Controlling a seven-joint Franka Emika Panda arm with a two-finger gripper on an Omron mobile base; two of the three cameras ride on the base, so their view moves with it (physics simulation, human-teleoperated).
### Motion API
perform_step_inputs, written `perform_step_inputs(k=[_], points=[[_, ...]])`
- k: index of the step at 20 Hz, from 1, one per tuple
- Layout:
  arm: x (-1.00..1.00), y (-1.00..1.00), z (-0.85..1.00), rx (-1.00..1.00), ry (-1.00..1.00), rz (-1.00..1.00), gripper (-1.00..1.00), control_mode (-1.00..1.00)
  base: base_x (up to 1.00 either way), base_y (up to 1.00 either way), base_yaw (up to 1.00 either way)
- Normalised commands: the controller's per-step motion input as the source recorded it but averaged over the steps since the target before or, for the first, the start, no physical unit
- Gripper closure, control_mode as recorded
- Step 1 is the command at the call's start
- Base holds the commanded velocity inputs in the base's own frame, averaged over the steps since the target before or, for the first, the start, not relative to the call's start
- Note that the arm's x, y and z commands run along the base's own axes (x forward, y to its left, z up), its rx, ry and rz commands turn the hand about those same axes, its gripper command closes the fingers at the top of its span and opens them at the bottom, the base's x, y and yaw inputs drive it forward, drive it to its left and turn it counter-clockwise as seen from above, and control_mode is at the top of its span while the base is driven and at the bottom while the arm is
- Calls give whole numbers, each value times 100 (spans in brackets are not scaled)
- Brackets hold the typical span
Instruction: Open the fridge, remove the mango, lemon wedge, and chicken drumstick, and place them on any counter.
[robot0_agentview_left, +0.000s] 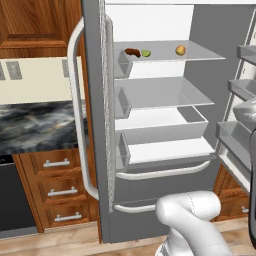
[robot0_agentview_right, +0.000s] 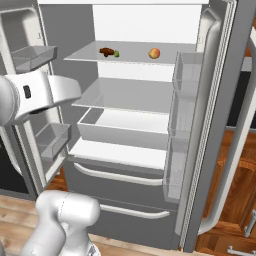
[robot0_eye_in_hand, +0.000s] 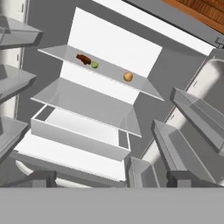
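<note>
The grey fridge (robot0_agentview_left: 165, 187) stands with both upper doors swung wide, its white interior showing. On its top shelf lie the dark reddish-brown chicken drumstick (robot0_agentview_left: 132, 51) (robot0_agentview_right: 106, 51) (robot0_eye_in_hand: 83, 59), the small yellow-green lemon wedge (robot0_agentview_left: 146, 53) (robot0_agentview_right: 116, 54) (robot0_eye_in_hand: 94, 65) right beside it, and the orange-yellow mango (robot0_agentview_left: 180, 50) (robot0_agentview_right: 154, 53) (robot0_eye_in_hand: 127, 77) further right, apart from both. My gripper (robot0_eye_in_hand: 113, 179) is open and empty, well back from the shelves and facing into the fridge. The black marbled counter (robot0_agentview_left: 35, 125) lies left of the fridge.
Door bins (robot0_agentview_right: 187, 75) line the right door and more bins (robot0_agentview_right: 32, 55) line the left one. Lower shelves and a white crisper drawer (robot0_agentview_right: 125, 127) sit bare. Wooden drawers (robot0_agentview_left: 60, 185) and a black appliance front (robot0_agentview_left: 12, 200) stand under the counter.
</note>
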Motion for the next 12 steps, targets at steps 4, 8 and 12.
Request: perform_step_inputs(k=[4, 8, 12], points=[[0, 0, 0, 0, 0, 0, -100, 100, -3, 0, 0], [0, 0, 0, 0, 0, 0, -100, 100, 21, 4, 0], [0, 0, 0, 0, 0, 0, -100, 100, 45, 3, -2]])
